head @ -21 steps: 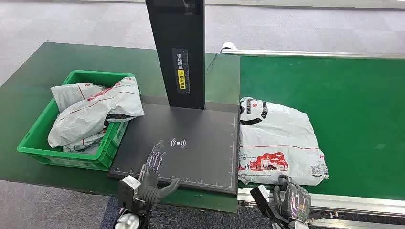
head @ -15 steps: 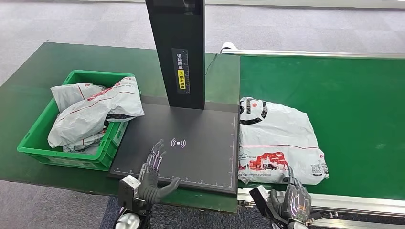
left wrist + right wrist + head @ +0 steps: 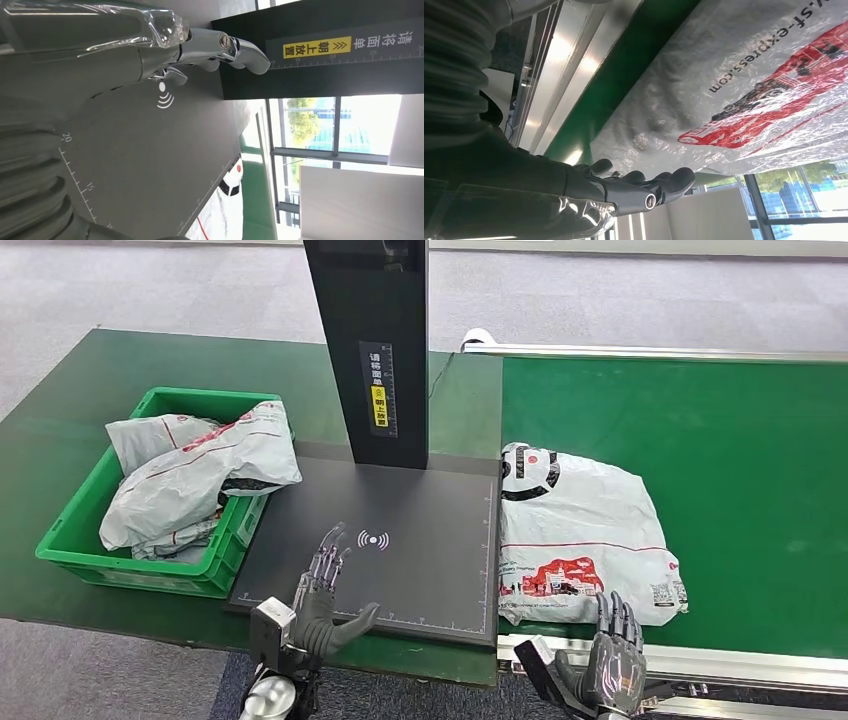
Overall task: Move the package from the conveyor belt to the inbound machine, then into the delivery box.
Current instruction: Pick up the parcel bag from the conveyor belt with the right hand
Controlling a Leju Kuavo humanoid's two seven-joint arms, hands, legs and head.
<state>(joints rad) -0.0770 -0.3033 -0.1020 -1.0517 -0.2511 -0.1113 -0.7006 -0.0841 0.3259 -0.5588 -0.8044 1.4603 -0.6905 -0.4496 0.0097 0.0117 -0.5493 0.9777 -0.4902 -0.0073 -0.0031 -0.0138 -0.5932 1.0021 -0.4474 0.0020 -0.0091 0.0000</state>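
package on the belt, just past the right hand's fingertips

the package [image 3: 580, 535], a white and grey plastic mailer with red print, lies flat on the green conveyor belt [image 3: 720, 440], its left edge against the dark platform of the inbound machine [image 3: 400, 530]. just short of its near edge the right hand [image 3: 612, 665] is raised with fingers straight and slightly apart, holding nothing. in the head view the fingertips [image 3: 612, 602] reach the bag's near edge; whether they touch it cannot be told. in the right wrist view the fingers [image 3: 659, 187] are stretched out side by side, with the package [image 3: 744, 85] lying close beyond them and a strip of green belt and the silver rail [image 3: 556, 75] alongside.

the left hand [image 3: 322, 595] is over the near part of the machine's platform, fingers extended and a little spread, thumb out to the side, holding nothing; its tips point at the white wireless mark [image 3: 373, 539]. the left wrist view shows the fingers [image 3: 220, 47] above that mark [image 3: 164, 96], with the black post [image 3: 320, 50] and its yellow label beyond.

to the left of the platform stands the green delivery box [image 3: 75, 530], with other white mailers [image 3: 200, 470] heaped in it, one hanging over its right rim.
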